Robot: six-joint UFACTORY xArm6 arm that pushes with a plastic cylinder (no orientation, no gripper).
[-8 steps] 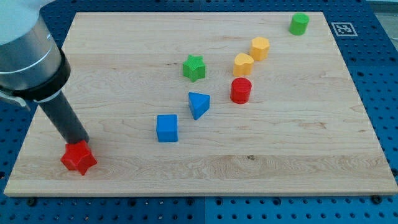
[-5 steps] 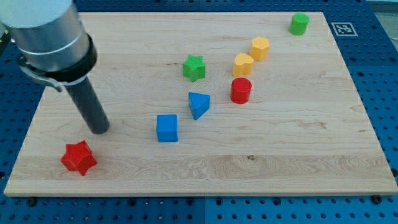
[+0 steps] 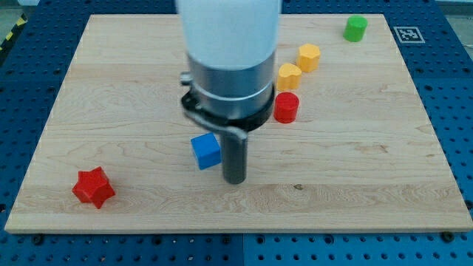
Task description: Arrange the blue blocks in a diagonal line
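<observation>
A blue cube (image 3: 206, 151) lies at the board's lower middle, slightly turned. My tip (image 3: 235, 179) rests on the board just to the cube's right and a little below it, close to it or touching. The arm's body covers the board above the cube, so the blue triangular block and the green star block do not show.
A red star block (image 3: 94, 187) lies at the lower left. A red cylinder (image 3: 286, 107) sits right of the arm, with two yellow blocks (image 3: 289, 74) (image 3: 309, 56) above it. A green cylinder (image 3: 355, 28) is at the top right. The wooden board (image 3: 384, 170) ends near the view's bottom.
The rod has swept from beside the red star rightward, to the blue cube's right. The cube has shifted and turned slightly. The arm now hides the blue triangle and green star.
</observation>
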